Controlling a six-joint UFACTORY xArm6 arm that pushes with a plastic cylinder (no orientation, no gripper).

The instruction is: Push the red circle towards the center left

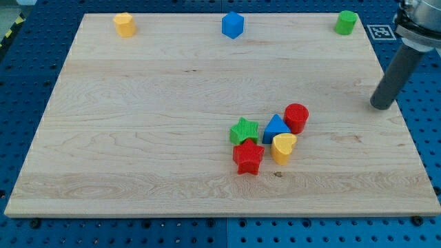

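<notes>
Whether the red circle (296, 117) touches the blue triangle (275, 129) cannot be told; my tip (380, 105), a gripperless end effector, stands apart, touching nothing.

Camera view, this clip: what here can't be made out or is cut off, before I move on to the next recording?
- Arm: the view's top-right edge cuts it off; only the rod down to my tip shows.
- Blue triangle: its near side is hidden by the yellow heart, and whether it touches the red circle cannot be told.
- Green star: its lower part is covered by the red star.
</notes>
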